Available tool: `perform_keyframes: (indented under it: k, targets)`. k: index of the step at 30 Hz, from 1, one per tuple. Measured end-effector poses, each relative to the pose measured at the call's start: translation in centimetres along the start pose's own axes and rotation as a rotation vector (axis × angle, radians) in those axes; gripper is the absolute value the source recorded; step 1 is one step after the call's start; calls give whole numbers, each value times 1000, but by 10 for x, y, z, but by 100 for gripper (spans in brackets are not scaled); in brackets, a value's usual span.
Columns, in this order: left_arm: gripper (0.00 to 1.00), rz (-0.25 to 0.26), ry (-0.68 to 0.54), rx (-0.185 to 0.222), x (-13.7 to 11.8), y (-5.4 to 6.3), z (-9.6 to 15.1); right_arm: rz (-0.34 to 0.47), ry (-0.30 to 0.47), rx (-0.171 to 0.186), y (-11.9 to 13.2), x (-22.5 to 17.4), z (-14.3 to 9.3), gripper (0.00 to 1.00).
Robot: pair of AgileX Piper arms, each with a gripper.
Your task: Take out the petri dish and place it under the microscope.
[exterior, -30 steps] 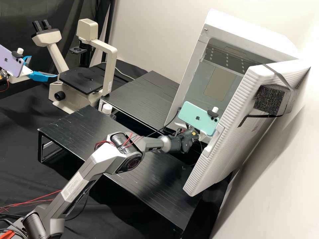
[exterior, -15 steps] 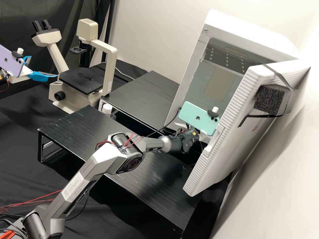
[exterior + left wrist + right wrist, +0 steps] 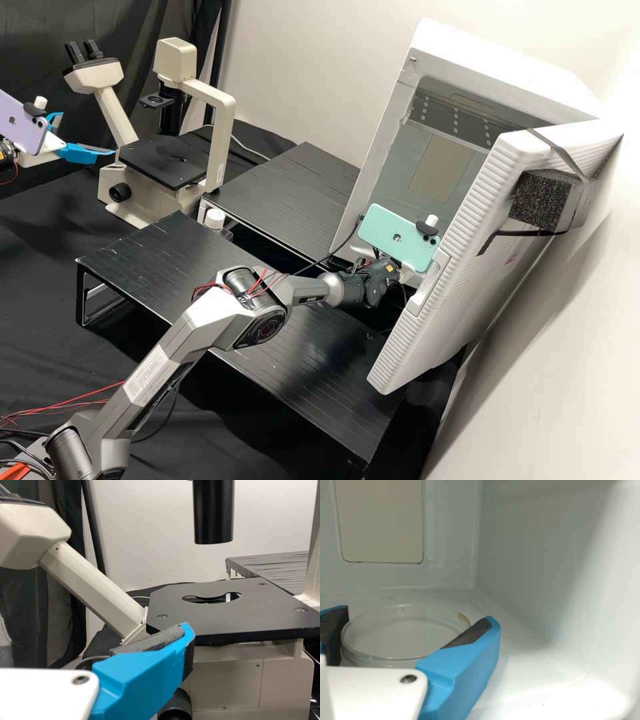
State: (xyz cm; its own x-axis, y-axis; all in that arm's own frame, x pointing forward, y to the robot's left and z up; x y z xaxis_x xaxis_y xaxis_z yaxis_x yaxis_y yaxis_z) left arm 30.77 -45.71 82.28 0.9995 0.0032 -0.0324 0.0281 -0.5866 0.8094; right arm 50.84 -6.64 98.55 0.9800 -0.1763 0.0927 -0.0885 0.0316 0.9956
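The right arm (image 3: 193, 333) slants up from the high view's lower left corner, bent at the elbow (image 3: 257, 317), its forearm (image 3: 300, 292) nearly level and ending in the right tool (image 3: 408, 269), fingers closed. The left tool (image 3: 87, 133) hangs at the left edge, its blue fingers parted, one lower.

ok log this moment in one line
right gripper: closed, dish between fingers, inside cabinet | contact: unclear | left gripper: open beside microscope
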Motion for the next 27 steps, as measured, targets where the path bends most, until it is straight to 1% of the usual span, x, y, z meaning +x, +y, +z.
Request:
perform_keyframes:
  k: [13,18,21,25,27]
  targets:
    - [100,0,0,0,0,0,0,-3,-6,1,-1,0,0,0]
    - [100,0,0,0,0,0,0,-8,-4,10,-2,-3,0,0]
    - [100,0,0,0,0,0,0,-18,-6,18,-3,-10,0,0]
    - [100,0,0,0,0,0,0,-15,5,29,3,-25,-1,0]
    - [100,0,0,0,0,0,0,-1,15,35,11,-38,-2,0]
